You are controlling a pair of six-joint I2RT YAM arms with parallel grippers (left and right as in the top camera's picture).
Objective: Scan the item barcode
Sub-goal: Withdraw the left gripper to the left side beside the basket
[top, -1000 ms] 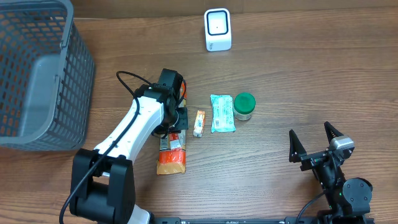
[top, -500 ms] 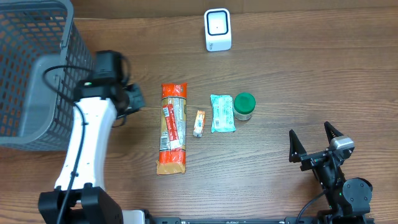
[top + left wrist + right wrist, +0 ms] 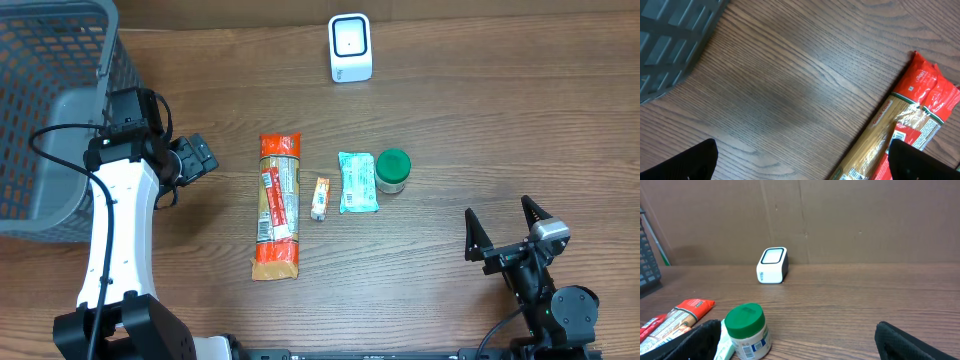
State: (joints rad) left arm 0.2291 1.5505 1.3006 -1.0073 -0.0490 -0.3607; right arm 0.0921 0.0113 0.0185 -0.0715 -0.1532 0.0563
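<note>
Left end effector, right end effector spread wide, empty. Pasta pack, basket flank left one.

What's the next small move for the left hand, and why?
Probably swing the left hand right, over the spaghetti pack, and lower to grasp it. The hand is open and empty beside the basket, the pack lies nearest to it, and nothing is at the scanner yet.
</note>
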